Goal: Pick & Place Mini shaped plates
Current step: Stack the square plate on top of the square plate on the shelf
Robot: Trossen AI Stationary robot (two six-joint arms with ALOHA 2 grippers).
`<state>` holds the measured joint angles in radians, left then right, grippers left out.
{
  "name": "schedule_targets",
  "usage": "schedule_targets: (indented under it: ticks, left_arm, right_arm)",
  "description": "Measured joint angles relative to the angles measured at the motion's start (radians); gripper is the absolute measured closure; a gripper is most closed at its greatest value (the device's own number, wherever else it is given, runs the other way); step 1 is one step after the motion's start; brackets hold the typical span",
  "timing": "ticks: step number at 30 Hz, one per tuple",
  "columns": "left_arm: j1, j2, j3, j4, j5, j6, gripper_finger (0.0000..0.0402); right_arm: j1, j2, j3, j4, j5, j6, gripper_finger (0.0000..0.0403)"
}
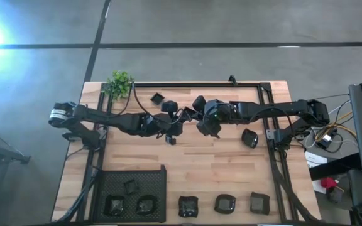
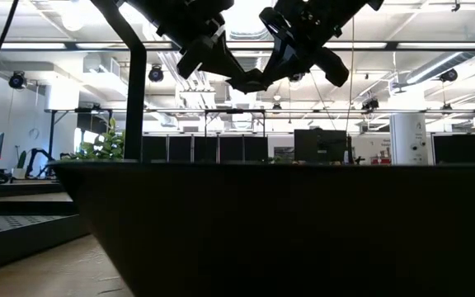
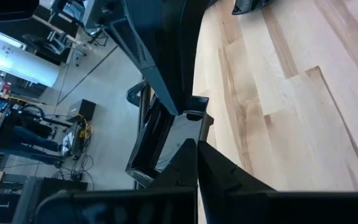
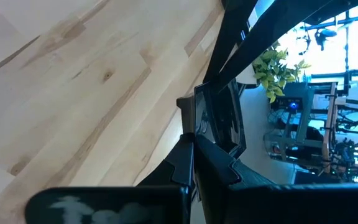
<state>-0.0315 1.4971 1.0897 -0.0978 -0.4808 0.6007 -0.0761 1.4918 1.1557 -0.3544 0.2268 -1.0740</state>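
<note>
Above the wooden surface (image 1: 187, 169), on the side far from the black mesh tray (image 1: 132, 179), the left gripper (image 1: 180, 123) was clamped on the rim of a glossy black mini plate (image 3: 166, 140) raised off the wood. The right gripper (image 1: 201, 120), just beside it, was closed on the edge of the same dark plate (image 4: 219, 121). Three small dishes (image 1: 129, 202) lay in the tray, with three more (image 1: 225, 204) in a row beside it.
</note>
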Motion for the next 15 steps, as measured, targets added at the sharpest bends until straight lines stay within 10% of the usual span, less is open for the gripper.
schedule_targets:
  ticks: [15]
  left_arm:
    - [0.001, 0.0, 0.0, 0.018, 0.012, -0.028, 0.0345]
  right_arm:
    - [0.0, 0.0, 0.0, 0.017, 0.0, -0.014, 0.0394]
